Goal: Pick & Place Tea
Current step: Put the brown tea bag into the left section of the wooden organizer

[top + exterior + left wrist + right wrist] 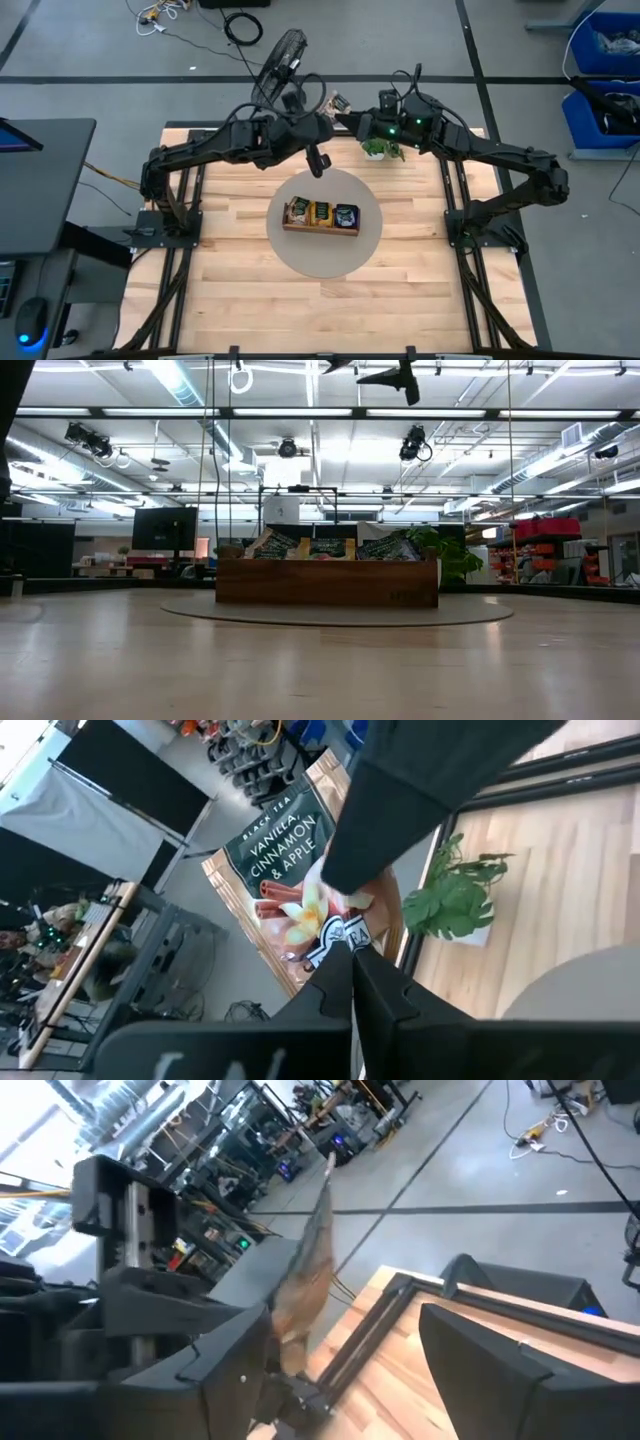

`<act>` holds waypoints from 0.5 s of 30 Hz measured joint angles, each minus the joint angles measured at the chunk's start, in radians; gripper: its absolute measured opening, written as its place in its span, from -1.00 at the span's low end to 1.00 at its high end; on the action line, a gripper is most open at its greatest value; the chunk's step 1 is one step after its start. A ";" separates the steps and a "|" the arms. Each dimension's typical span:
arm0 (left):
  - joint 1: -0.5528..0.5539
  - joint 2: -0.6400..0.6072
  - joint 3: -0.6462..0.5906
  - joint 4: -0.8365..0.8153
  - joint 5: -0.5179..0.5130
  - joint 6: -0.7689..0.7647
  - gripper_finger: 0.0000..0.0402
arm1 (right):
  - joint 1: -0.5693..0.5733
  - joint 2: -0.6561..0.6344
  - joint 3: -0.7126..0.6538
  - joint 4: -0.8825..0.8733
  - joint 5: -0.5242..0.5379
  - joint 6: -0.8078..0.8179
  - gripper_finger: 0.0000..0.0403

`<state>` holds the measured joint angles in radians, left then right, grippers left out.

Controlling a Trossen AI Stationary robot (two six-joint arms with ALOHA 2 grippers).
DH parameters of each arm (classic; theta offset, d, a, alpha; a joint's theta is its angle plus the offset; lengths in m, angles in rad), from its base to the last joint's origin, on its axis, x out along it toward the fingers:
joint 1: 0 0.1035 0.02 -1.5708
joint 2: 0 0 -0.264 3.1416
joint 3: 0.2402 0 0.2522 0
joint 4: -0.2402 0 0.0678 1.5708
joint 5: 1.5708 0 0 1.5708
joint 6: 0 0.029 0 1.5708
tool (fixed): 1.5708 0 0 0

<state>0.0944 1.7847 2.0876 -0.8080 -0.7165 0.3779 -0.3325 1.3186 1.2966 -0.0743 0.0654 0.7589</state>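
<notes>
Low in the high view, bare pale wooden plank surface (pixel 250 300). At frame centre, a round grey mat (pixel 300 255) carrying a long brown wooden three-compartment tray (pixel 320 229), each compartment filled with small square tea packets (pixel 322 212); contents seen edge-on in the low view (pixel 330 548). Above the tray, both dark arms stretched inward, meeting near the upper edge of the surface. Left claw (pixel 335 104) clenched on an orange-and-green flat tea packet (pixel 285 870), label readable only in the left wrist view. Right claw (pixel 340 1330) released, fingers (pixel 500 1370) spread wide beside the edge-on packet. Small green potted plant (pixel 380 150) just below the right wrist.
</notes>
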 joint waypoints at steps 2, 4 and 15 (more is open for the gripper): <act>-0.001 0.000 0.000 0.002 -0.001 0.000 -1.00 | 0.000 0.001 0.000 0.007 0.000 0.000 0.30; -0.002 0.000 0.000 0.002 -0.001 0.000 -1.00 | 0.000 0.003 0.000 0.033 -0.003 -0.016 0.23; 0.003 0.002 0.000 0.002 -0.024 0.005 -1.00 | 0.001 0.003 0.000 0.074 -0.008 -0.099 -0.89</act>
<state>0.0975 1.7863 2.0876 -0.8055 -0.7410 0.3827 -0.3317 1.3220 1.2964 -0.0005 0.0579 0.6602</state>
